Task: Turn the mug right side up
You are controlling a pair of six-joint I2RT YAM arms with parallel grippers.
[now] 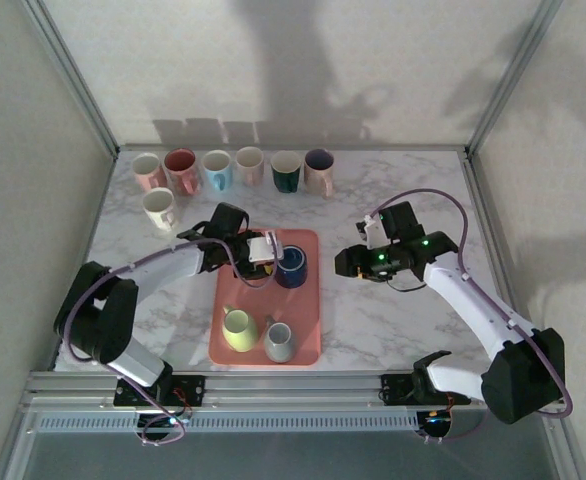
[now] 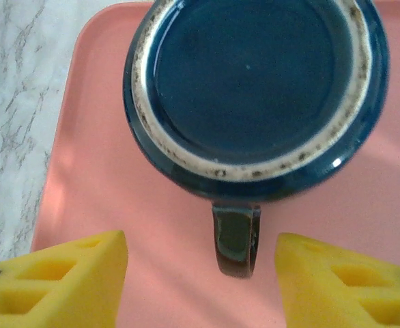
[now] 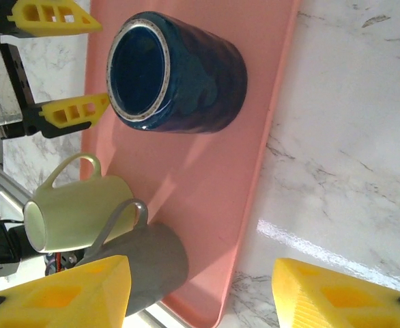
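A dark blue mug (image 1: 291, 267) stands upside down on the far part of the pink tray (image 1: 305, 312). In the left wrist view its base (image 2: 254, 82), ringed by an unglazed band, faces up. Its handle (image 2: 237, 239) points toward my left gripper (image 2: 200, 281). That gripper is open, with a yellow finger (image 2: 56, 280) on each side of the handle and a gap on both sides. My left gripper (image 1: 266, 250) sits at the mug's left. My right gripper (image 1: 348, 262) hovers open to the right of the tray, level with the blue mug, holding nothing.
A pale green mug (image 1: 238, 328) and a grey mug (image 1: 279, 340) stand on the tray's near end. Several mugs (image 1: 233, 170) line the back of the marble table, with a white one (image 1: 159, 208) in front at left.
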